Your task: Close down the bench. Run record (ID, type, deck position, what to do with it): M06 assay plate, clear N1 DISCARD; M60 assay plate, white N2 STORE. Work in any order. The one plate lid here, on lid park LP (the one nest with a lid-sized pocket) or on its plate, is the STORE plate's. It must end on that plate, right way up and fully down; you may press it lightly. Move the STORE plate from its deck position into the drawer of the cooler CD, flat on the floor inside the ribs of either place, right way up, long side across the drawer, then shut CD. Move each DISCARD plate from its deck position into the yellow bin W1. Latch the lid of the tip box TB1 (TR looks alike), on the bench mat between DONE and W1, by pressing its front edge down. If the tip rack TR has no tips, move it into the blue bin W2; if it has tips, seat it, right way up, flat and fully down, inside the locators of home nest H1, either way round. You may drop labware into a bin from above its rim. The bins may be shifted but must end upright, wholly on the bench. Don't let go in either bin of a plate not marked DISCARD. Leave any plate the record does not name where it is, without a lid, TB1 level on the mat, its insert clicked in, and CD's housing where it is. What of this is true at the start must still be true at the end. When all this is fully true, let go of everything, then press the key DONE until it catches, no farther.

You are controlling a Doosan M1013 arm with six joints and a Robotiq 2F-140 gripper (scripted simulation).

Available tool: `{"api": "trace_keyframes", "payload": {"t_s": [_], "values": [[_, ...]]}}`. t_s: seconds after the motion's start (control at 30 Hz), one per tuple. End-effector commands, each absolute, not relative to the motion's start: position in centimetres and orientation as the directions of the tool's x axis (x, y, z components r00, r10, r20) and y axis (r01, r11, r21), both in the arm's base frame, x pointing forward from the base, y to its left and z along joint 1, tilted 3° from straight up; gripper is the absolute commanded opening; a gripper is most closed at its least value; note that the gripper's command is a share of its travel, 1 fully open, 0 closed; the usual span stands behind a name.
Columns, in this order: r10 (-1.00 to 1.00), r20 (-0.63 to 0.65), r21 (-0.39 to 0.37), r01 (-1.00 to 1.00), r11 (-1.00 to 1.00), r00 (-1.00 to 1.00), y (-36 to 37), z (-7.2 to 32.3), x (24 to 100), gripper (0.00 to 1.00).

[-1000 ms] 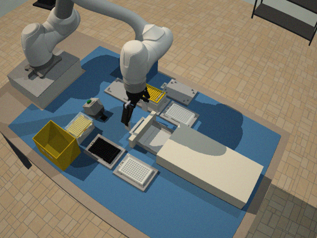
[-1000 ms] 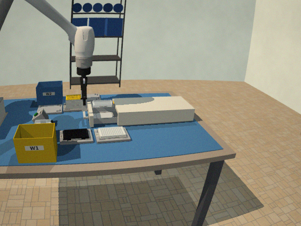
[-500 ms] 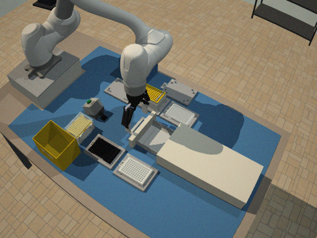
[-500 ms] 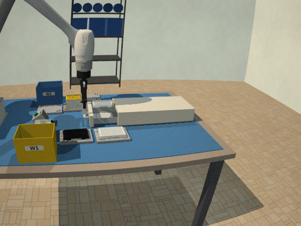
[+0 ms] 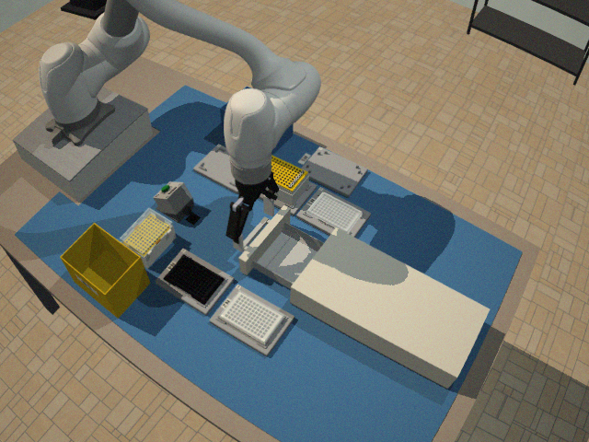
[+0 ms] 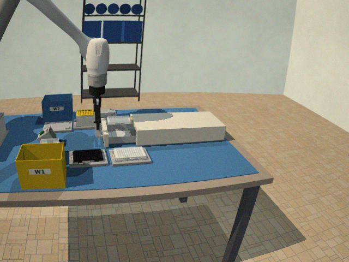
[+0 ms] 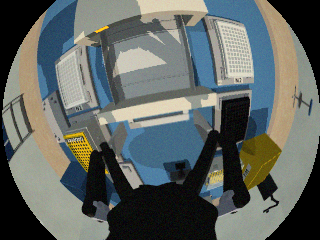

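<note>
Top view: the arm's wrist hides part of the yellow-topped tip rack [image 5: 287,173]. The end effector [image 5: 248,226] hangs, fingers apart and holding nothing, just beside the open drawer's [image 5: 281,250] cream front. The white plate [image 5: 251,317] sits in its grey nest near the box-shaped cooler [image 5: 389,319].

Exterior view: the yellow bin [image 6: 40,165] screens the clear-lidded tip box [image 6: 49,140]. A black plate [image 6: 86,155] lies beside it.

Wrist view: the surface [image 7: 256,14] curves with distortion; small nest labels are readable.

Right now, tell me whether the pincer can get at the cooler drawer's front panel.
Probably yes. The open, empty pincer hangs just in front of the pulled-out drawer's front panel, with only blue mat beneath it and nothing between them.
</note>
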State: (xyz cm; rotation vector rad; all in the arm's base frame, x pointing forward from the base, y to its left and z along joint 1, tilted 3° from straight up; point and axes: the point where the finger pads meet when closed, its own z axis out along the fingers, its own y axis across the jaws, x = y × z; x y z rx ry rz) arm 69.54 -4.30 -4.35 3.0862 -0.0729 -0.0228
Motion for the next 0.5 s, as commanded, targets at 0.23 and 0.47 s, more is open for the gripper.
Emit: {"api": "trace_keyframes", "payload": {"t_s": [0.23, 0.47], "values": [[-0.048, -0.013, 0.055, -0.047, -0.997, 0.999, -4.3, -5.4, 69.5, 0.87], [-0.048, -0.013, 0.055, -0.047, -0.997, 0.999, -4.4, -6.1, 69.5, 0.87]]}}
